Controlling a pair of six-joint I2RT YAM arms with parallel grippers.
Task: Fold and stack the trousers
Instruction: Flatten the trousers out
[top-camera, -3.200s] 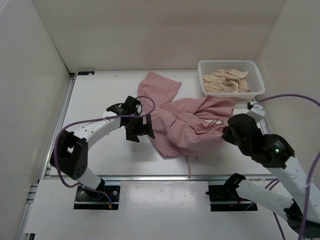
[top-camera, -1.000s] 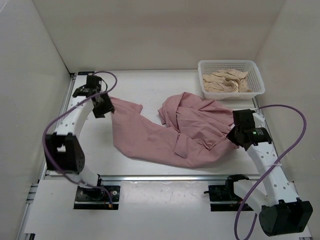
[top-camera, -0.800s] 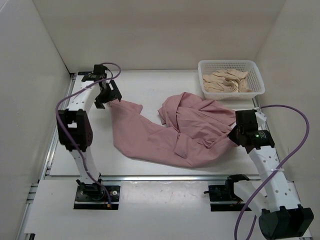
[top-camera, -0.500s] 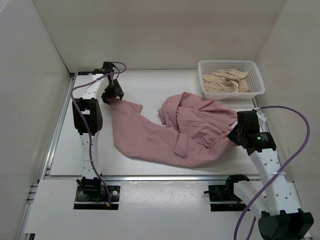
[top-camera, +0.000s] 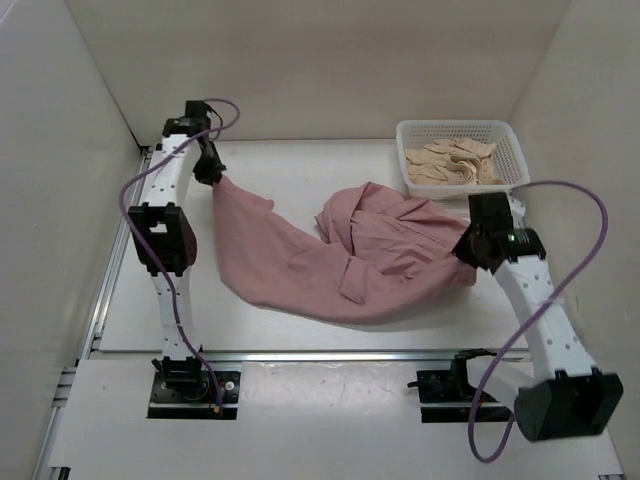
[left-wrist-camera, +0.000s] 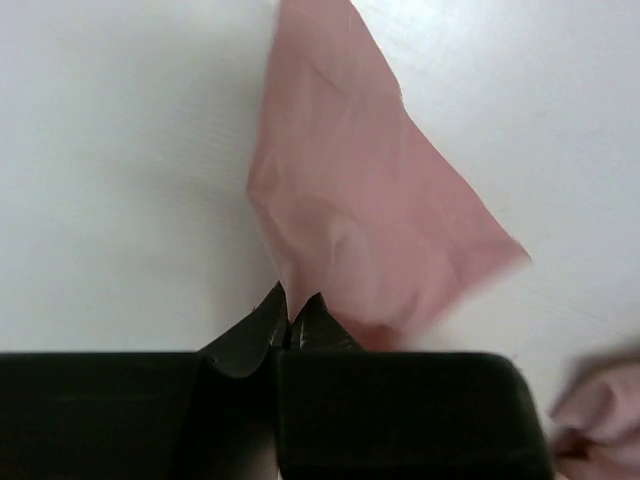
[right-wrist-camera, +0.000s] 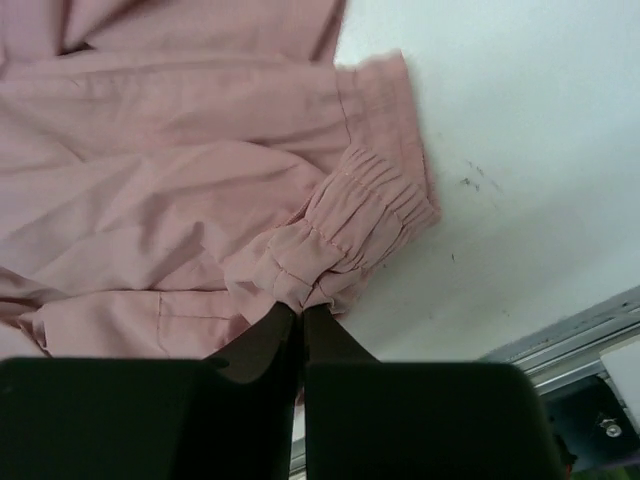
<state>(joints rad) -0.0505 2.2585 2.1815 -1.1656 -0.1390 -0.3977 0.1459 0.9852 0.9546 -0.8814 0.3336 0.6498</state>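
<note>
The dusty-pink trousers (top-camera: 330, 260) stretch across the table between both arms, crumpled and bunched at the right half. My left gripper (top-camera: 212, 176) at the far left is shut on one end of the cloth and holds it lifted. In the left wrist view the pink cloth (left-wrist-camera: 360, 200) hangs from the closed left gripper (left-wrist-camera: 294, 318) over the white table. My right gripper (top-camera: 468, 250) is shut on the gathered elastic band (right-wrist-camera: 360, 215) of the trousers; the right wrist view shows the right gripper (right-wrist-camera: 300, 308) pinching that band.
A white basket (top-camera: 505, 135) holding beige cloth garments (top-camera: 450, 162) stands at the back right. White walls enclose the table on the left, back and right. A metal rail (top-camera: 320, 353) runs along the near edge.
My left gripper has closed on the cloth's left end and moved up and back toward the far left corner, pulling that end taut. The right gripper has kept its grip and shifted slightly back.
</note>
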